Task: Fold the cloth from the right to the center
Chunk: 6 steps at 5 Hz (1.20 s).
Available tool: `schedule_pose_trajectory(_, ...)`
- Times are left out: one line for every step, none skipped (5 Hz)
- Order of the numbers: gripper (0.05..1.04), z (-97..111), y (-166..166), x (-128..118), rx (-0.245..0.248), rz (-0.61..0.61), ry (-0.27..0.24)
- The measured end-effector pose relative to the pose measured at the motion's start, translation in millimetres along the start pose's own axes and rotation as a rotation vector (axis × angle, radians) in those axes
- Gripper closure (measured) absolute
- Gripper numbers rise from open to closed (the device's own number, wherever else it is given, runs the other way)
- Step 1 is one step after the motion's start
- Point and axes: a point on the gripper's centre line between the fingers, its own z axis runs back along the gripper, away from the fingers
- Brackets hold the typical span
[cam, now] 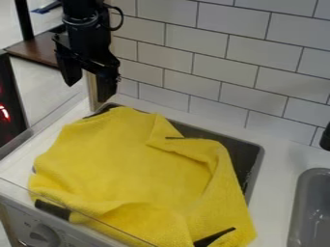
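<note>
The yellow cloth (138, 164) slants, long axis upper left to lower right, 1 corner pointing lower right; the gripper (89, 90) hangs released, 2 fingers apart.

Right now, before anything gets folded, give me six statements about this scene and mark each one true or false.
1. The cloth is yellow. True.
2. The gripper is closed on the cloth. False: its fingers are apart and it holds nothing, at the upper left of the view.
3. The cloth lies over a dark basin, hiding most of it. True.
4. The cloth is smooth and flat all over. False: it is rumpled, with a creased flap near its upper right.
5. A knob shows at the lower left. True.
6. The wall behind is bare wood. False: it is covered in pale tiles.
</note>
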Motion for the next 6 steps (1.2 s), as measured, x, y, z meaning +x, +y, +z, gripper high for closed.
schedule_pose_trajectory(0.084, -7.0, -1.8, -4.5, -0.012, -0.003, 0.028)
schedule_pose_trajectory(0.084, -10.9, -16.2, -3.7, -0.033, -0.168, 0.078)
schedule_pose_trajectory(0.084, -12.1, -31.3, 5.8, -0.084, -0.350, 0.101)
schedule_pose_trajectory(0.084, -12.0, -55.7, 21.4, -0.193, -0.587, 0.125)
schedule_pose_trajectory(0.084, -13.6, -70.3, 33.4, -0.268, -0.759, 0.126)
schedule_pose_trajectory(0.084, -21.8, -81.3, 41.3, -0.368, -0.860, 0.109)
